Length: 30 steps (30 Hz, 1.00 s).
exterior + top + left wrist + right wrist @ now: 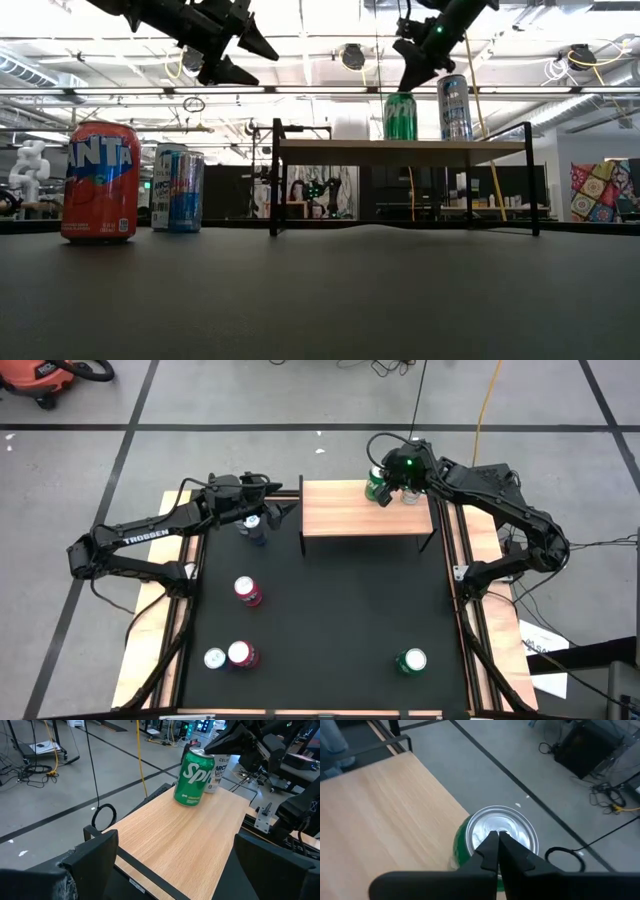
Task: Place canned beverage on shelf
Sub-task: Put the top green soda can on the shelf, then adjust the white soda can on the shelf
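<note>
The shelf (350, 512) with a light wood top and black legs stands at the table's far side. A green canned beverage (376, 484) stands upright on the shelf's far right part (401, 116), next to a tall white can (454, 107). My right gripper (407, 86) is shut and slants down over the green can's silver top (517, 827). My left gripper (288, 510) hovers open and holds nothing off the shelf's left end, above table height (245, 48). In the left wrist view it faces along the plank (190, 835) toward the green can (194, 777). My right gripper's shut fingertips (498, 840) stand at the middle of the green can's top (485, 822), coming from above and slanting down. I cannot tell whether they touch the lid. The can stands upright on the shelf.
Loose cans stand on the black table: a blue one (257, 530) under my left gripper, a red one (248, 591) mid-left, a red (241, 654) and a silver one (214, 658) near left, a green one (411, 660) near right. Wooden rails (455, 610) line the table's sides.
</note>
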Each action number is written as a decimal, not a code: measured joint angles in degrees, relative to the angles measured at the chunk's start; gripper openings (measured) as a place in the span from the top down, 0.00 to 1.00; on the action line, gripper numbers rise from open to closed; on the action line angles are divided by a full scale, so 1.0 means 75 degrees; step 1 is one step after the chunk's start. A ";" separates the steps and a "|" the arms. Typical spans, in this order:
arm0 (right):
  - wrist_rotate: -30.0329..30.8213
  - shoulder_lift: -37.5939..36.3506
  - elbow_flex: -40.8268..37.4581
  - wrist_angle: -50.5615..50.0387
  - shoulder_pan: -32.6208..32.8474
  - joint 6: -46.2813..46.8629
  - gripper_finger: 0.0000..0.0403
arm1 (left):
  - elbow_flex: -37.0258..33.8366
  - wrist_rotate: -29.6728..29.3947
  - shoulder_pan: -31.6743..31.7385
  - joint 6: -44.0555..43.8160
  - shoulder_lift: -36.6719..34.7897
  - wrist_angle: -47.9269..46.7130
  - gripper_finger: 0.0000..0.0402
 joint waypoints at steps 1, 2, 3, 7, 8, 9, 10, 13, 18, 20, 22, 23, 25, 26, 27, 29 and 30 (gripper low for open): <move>0.0020 0.0000 0.0000 0.0002 -0.0002 -0.0043 1.00 | 0.0000 0.0000 0.0001 -0.0003 0.0000 0.0000 0.01; 0.0035 0.0000 0.0000 0.0007 -0.0003 -0.0077 1.00 | 0.0000 0.0000 0.0000 -0.0003 0.0000 0.0000 0.01; 0.0039 0.0000 0.0000 0.0013 -0.0007 -0.0098 1.00 | 0.0000 0.0000 0.0000 -0.0003 0.0000 0.0000 0.01; 0.0034 0.0000 -0.0003 0.0032 -0.0006 -0.0227 1.00 | 0.0000 -0.0032 0.0001 -0.0003 0.0000 0.0000 0.01; 0.0015 0.0000 -0.0003 0.0055 0.0003 -0.0264 1.00 | 0.0000 -0.0032 0.0001 -0.0003 0.0000 -0.0001 0.01; 0.0011 0.0000 -0.0006 0.0081 0.0033 -0.0278 1.00 | 0.0000 -0.0032 0.0001 -0.0003 -0.0001 -0.0003 0.01; 0.0003 -0.0001 -0.0006 0.0105 0.0058 -0.0283 1.00 | 0.0000 -0.0032 0.0000 -0.0003 0.0000 -0.0003 0.01; -0.0033 -0.0114 -0.0026 0.0194 0.0082 -0.0308 1.00 | 0.0000 -0.0032 0.0001 -0.0003 0.0000 -0.0003 0.01; -0.0422 -0.0512 -0.0026 0.0634 0.0082 -0.0080 1.00 | 0.0000 -0.0086 0.0003 -0.0003 0.0000 -0.0005 0.01; -0.0418 -0.0716 -0.0023 0.0726 0.0081 -0.0066 1.00 | 0.0000 -0.0085 0.0000 -0.0003 0.0000 -0.0006 0.01; -0.0390 -0.0933 -0.0020 0.0691 0.0050 0.0047 1.00 | 0.0000 -0.0085 0.0000 -0.0003 0.0000 -0.0009 0.01; -0.0370 -0.1052 -0.0020 0.0633 0.0006 0.0173 1.00 | 0.0000 -0.0085 0.0000 -0.0003 0.0000 -0.0009 0.01; -0.0371 -0.1325 -0.0020 0.0397 -0.0110 0.0555 1.00 | 0.0000 -0.0087 0.0003 -0.0007 0.0000 -0.0033 0.01; -0.0382 -0.1494 -0.0020 0.0252 -0.0182 0.0759 1.00 | 0.0000 -0.0085 0.0001 -0.0015 0.0000 -0.0058 0.01; -0.0383 -0.1670 -0.0020 0.0148 -0.0248 0.0933 1.00 | 0.0000 -0.0086 0.0000 -0.0017 -0.0001 -0.0108 0.01; -0.0360 -0.2020 -0.0008 -0.0050 -0.0381 0.1182 1.00 | 0.0000 -0.0085 0.0000 -0.0018 -0.0003 -0.0215 0.01; -0.0354 -0.2165 -0.0005 -0.0166 -0.0451 0.1270 1.00 | 0.0000 -0.0087 0.0000 -0.0019 0.0000 -0.0276 0.01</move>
